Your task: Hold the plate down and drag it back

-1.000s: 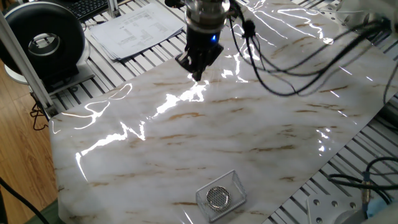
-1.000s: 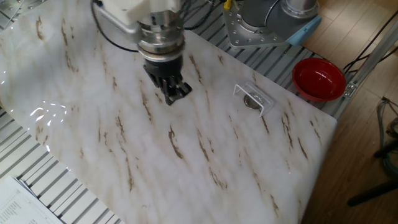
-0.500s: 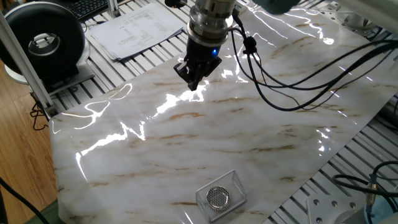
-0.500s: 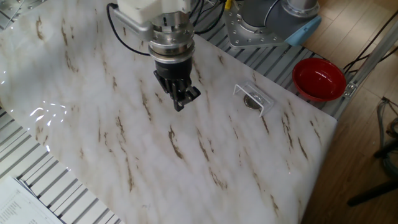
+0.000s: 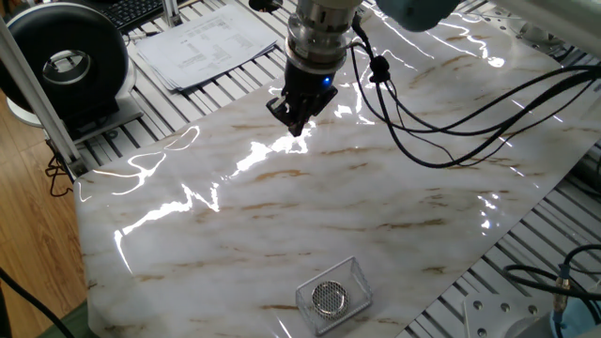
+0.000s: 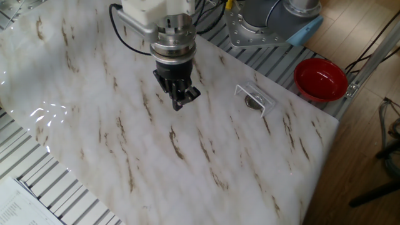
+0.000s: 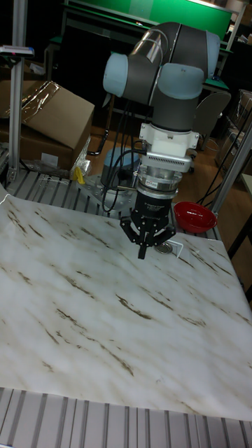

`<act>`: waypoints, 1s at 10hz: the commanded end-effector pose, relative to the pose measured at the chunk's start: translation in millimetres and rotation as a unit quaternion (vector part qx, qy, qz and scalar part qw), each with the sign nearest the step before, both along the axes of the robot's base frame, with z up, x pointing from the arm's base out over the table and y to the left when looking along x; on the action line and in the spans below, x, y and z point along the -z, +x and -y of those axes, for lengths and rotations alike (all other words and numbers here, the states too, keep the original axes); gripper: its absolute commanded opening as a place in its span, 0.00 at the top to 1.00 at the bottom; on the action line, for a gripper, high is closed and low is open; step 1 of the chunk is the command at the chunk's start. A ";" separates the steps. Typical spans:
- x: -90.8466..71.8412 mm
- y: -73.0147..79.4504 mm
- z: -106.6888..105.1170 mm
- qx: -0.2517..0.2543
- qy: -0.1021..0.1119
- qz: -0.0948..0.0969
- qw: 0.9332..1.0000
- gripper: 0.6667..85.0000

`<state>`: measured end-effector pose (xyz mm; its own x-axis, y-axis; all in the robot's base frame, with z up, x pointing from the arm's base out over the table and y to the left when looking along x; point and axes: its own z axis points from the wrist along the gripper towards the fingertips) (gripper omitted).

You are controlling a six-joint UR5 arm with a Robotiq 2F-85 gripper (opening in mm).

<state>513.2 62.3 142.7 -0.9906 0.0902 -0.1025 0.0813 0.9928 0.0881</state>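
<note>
The plate [image 5: 328, 298] is a small silver disc with a grey mesh centre. It lies inside a clear plastic tray [image 5: 355, 278] near the front edge of the marble-patterned table [image 5: 376, 197]. The other fixed view shows the plate [image 6: 253, 102] near the table's right edge, and the tall fixed view shows the plate [image 7: 165, 248] just behind the fingers. My gripper [image 5: 299, 129] hangs over the far part of the table, well away from the plate, with its fingers closed and nothing between them. From the other side the gripper [image 6: 180, 103] stands left of the tray, tips [image 7: 143, 252] pointing down well above the surface.
A red bowl [image 6: 320, 79] sits off the table beyond the tray. Printed papers [image 5: 202, 42] and a black round device [image 5: 70, 61] lie past the far left edge. Black cables [image 5: 441, 103] hang from the arm over the table. A cardboard box [image 7: 49, 112] stands behind.
The gripper shifted a little toward the tray side and lower, and turned slightly at the wrist; in the last half second it barely moved. The plate and tray stayed put.
</note>
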 end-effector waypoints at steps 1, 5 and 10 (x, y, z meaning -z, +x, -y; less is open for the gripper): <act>0.3 -24.8 -2.7 -0.038 0.004 -0.044 0.998 0.99; 0.6 -43.2 6.5 -0.047 -0.013 -0.080 0.996 0.99; -1.7 -48.6 -14.1 -0.016 0.028 -0.092 0.995 0.99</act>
<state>467.4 63.6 141.0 -0.9961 0.0530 0.0700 0.0586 0.9951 0.0801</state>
